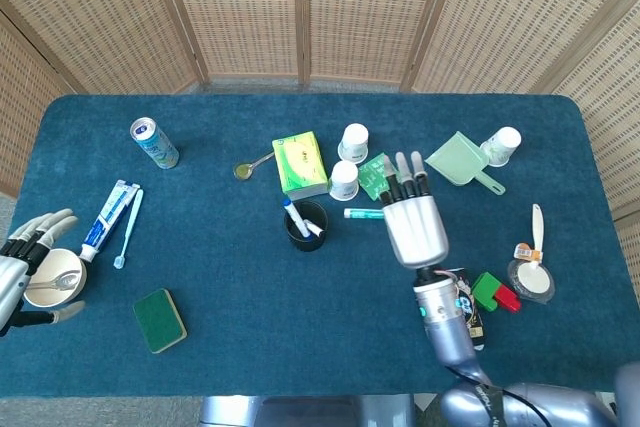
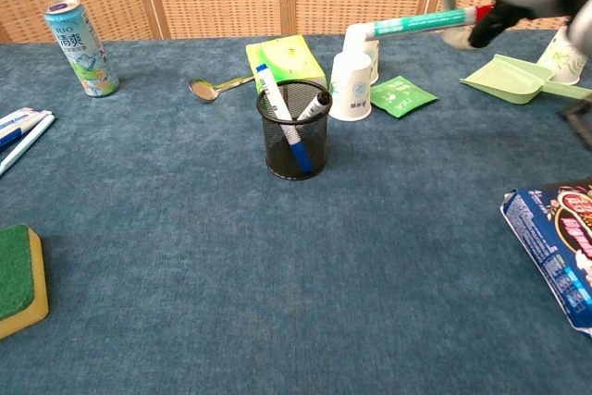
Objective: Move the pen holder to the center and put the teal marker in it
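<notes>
My right hand [image 1: 412, 230] grips the slim teal marker [image 2: 421, 22] and holds it level in the air, well above the blue cloth-covered table [image 1: 250, 297]. The marker's free end points toward the black wire-mesh pen holder [image 2: 293, 129], and in the head view its tip [image 1: 352, 213] lies just beside the holder's rim, on the side nearest my right hand. In the chest view the marker sits higher than the holder and off to that same side, in front of the two white paper cups [image 2: 352, 86]. The holder stands upright near the middle of the table, just in front of the lime-green box [image 2: 287, 60], and has a blue-and-white pen [image 2: 277, 104] and a black-capped one [image 2: 313, 105] leaning inside.

My left hand [image 1: 28, 272] is raised far from the holder at the table's edge, fingers spread around a small metal bowl [image 1: 55, 282]; I cannot tell whether it truly grips it. A green and yellow sponge [image 1: 160, 320] lies between that hand and the holder.
</notes>
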Controlling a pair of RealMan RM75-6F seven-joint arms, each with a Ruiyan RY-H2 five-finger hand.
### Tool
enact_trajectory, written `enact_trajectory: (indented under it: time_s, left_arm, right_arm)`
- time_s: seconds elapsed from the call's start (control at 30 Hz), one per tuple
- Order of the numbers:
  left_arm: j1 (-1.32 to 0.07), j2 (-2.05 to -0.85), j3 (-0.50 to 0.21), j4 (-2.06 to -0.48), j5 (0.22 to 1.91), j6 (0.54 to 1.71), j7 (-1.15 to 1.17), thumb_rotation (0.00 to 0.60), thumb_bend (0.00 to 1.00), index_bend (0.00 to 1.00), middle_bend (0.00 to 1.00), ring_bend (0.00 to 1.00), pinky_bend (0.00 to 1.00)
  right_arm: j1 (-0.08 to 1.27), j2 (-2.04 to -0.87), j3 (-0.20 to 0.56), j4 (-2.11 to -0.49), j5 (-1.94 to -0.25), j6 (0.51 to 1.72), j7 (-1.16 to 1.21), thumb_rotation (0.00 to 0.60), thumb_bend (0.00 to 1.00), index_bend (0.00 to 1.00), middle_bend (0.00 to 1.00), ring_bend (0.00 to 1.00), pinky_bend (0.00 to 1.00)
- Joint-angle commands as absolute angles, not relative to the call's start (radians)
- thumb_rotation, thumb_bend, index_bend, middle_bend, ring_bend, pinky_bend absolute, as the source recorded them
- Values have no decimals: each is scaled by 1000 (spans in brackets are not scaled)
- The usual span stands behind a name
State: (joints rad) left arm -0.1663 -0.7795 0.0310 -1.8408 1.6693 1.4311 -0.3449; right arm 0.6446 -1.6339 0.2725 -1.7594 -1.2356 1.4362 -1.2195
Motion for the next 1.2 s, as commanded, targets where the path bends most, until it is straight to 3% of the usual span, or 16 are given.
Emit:
enact_trajectory:
  time_s: [0.03,0.6,1.2]
  left_arm:
    - [-166,-777,30,-1832,1670,1436,-359,600,96,0,0,0,56]
    - [-167,-773,33,-1824,1678,1440,-382,600,95,0,0,0,56]
    - [-170,-774,27,-1815,1665,1440,-396,600,95,0,0,0,57]
  right_arm:
    - [698,-1710,271,-1728,-1211,1447,-1354,600,420,711,144,0,153]
    - [822,-1871,266,-1629,-1181,1416,-1643,600,425,708,154,0,217]
    - [893,-1922,244,-1502,-1129,1455,-1916,600,422,707,138,0,231]
